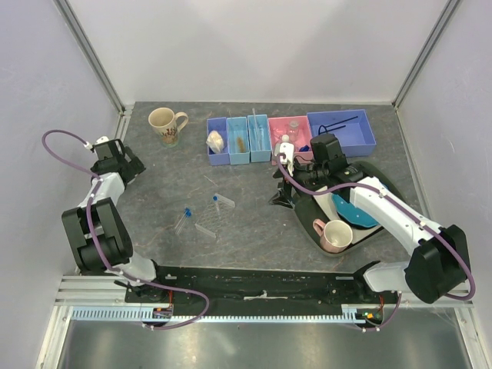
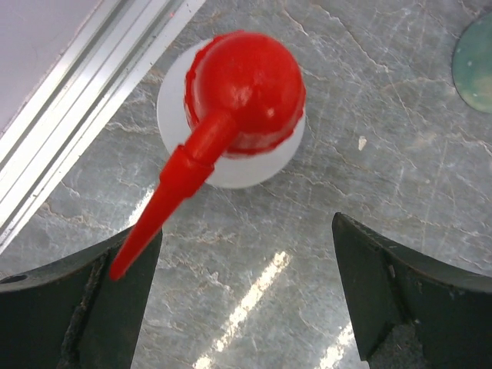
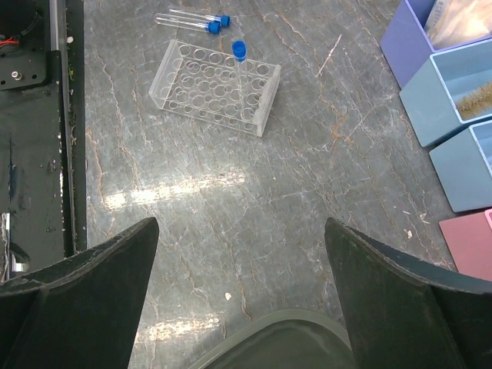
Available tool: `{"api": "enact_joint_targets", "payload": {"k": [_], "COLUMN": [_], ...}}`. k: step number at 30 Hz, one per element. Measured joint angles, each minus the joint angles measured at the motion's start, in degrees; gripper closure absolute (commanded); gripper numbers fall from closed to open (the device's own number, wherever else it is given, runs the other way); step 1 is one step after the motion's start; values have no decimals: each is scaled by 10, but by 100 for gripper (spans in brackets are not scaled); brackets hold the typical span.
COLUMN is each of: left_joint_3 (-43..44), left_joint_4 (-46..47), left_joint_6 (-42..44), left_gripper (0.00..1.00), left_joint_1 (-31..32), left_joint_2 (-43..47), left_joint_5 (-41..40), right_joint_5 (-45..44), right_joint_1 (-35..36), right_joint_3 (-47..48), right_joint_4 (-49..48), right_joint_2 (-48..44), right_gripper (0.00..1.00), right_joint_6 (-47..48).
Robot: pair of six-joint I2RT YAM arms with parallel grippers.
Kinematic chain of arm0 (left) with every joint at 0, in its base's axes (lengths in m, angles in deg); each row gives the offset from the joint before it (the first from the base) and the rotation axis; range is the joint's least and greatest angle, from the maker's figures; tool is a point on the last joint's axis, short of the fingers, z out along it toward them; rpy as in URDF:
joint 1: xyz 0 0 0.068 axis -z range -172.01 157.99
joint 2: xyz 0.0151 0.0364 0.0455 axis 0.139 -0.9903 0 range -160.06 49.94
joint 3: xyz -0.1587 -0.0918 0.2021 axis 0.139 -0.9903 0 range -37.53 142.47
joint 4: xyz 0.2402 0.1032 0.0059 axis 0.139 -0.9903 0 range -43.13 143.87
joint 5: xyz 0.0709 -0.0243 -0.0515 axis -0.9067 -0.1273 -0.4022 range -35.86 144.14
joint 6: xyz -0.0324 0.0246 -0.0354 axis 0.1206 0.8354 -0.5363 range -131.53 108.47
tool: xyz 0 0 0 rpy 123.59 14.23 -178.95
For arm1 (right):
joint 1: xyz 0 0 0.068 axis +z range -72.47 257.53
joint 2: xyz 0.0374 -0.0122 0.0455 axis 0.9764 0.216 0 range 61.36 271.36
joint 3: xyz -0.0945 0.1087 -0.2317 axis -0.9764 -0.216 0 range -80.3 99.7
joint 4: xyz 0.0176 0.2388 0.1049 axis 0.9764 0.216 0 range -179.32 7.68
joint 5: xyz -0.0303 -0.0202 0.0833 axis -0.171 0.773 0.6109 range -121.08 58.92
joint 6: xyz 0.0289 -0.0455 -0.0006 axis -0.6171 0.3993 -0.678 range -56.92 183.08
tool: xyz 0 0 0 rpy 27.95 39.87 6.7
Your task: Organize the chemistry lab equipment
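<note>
5 bins (image 1: pixel 219 160) at the table's far side hold a whitish bag (image 1: pixel 215 141), an amber stick (image 1: pixel 241 143), thin rods (image 1: pixel 256 131), clear bottles (image 1: pixel 294 127) and a black wire ring (image 1: pixel 330 124), the clear rack (image 3: pixel 215 91) holds 1 blue-capped tube (image 3: pixel 239 51) with 2 more tubes (image 3: pixel 192 21) lying beside it, and the red-capped white squeeze bottle (image 2: pixel 244 100) stands upright by the left edge rail, just ahead of the wide-spread left gripper (image 2: pixel 246 300), the right gripper (image 3: pixel 242 292) equally spread.

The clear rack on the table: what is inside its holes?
One blue-capped tube stands in a hole of the clear rack; the other holes look empty. Whether the tube holds anything cannot be told.
</note>
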Motion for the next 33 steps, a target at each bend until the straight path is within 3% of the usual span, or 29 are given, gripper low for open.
{"api": "enact_joint_targets", "payload": {"k": [14,20,23,24,27,33], "left_joint_3": [39,56,63,64,69,75], "left_joint_4": [81,98,105,107,107,107], "left_joint_6": [45,65,76,80,93,113], "left_gripper": [4,10,20,31,46,60], "left_joint_1": [0,0,0,0,0,0], "left_joint_2": [-89,-107,-113,-115,-123,-127], "left_joint_5": [-40,-40,-39,-39,-36,-25], "right_joint_5": [0,0,0,0,0,0], "right_joint_1": [-5,-9,-10,-10,-11,-13], "right_joint_3": [0,0,0,0,0,0], "right_joint_4": [5,7,9,9,9,9], "right_joint_2": [10,14,21,21,23,26], "right_gripper": [3,2,2,2,2,2], "right_joint_6": [2,2,2,2,4,6]}}
